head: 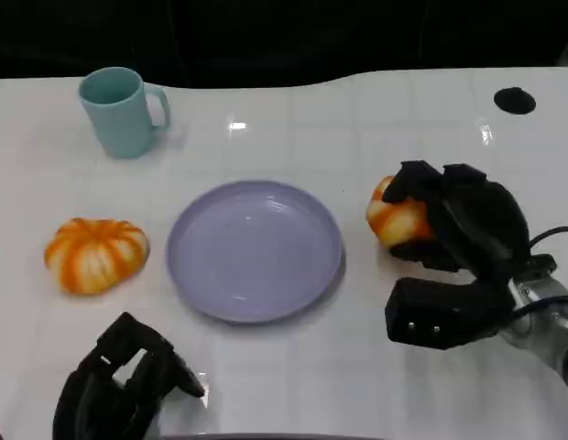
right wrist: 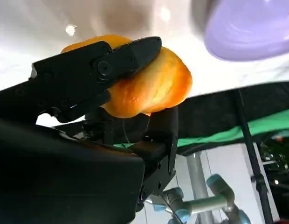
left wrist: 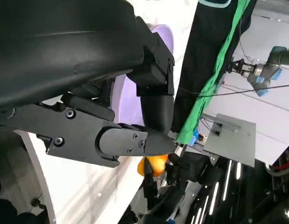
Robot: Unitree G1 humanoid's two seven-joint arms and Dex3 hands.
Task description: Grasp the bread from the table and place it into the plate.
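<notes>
Now the right hand (head: pixel 453 225) grips the bread (head: pixel 397 220) at the table's right side, just beside the plate (head: pixel 255 249)

In the right wrist view its fingers (right wrist: pixel 107 65) wrap over the bread's top with another pressing from below, so the hold looks firm, though whether the bread has left the table (head: pixel 357 385) I cannot tell. The risk, I judge, is the soft round bread squeezing out sideways during the carry, or being let go too early so it catches the plate's near rim and rolls off. The forearm comes in from the lower right, palm turned toward the plate. The left hand (head: pixel 119 390) hovers low at the near edge, fingers curled in, holding nothing
</notes>
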